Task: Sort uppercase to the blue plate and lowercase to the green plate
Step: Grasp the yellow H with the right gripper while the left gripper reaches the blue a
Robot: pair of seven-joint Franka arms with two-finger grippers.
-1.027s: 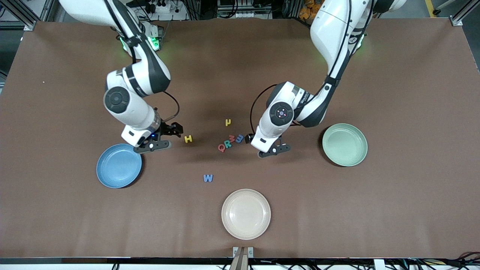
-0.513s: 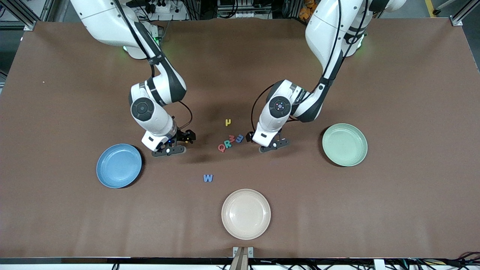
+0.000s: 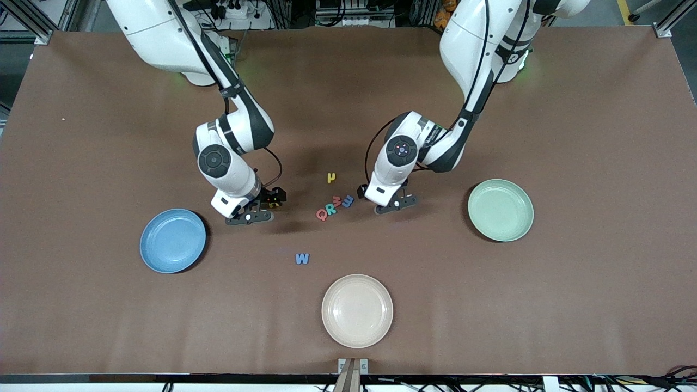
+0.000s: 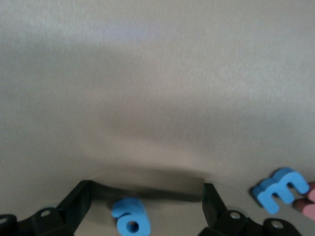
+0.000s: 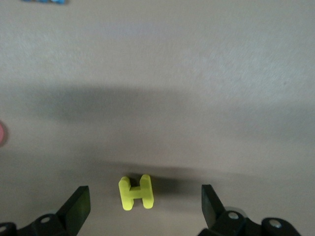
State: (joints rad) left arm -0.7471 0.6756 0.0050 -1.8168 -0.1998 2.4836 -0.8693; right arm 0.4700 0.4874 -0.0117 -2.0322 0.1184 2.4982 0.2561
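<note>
Yellow H (image 5: 136, 192) | right gripper (image 3: 261, 209) has come down, fingers spread astride it | left gripper (image 4: 142, 206) spread around blue a (image 4: 130, 222) | both pickups imminent

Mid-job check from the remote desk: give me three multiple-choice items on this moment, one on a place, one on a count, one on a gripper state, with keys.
1. Which letter lies between the right gripper's fingers?
A. yellow H
B. blue W
C. red Q

2. How many plates have a letter on them?
A. two
B. none
C. one

3. How does the left gripper stand?
A. shut on the blue m
B. open with nothing under it
C. open, astride the blue a

Key:
1 A: the right wrist view shows the H on the table between the two fingers.
2 B: the blue plate, green plate and cream plate all lie bare.
3 C: the left wrist view shows the a between spread fingers, with the blue m off to one side.
</note>
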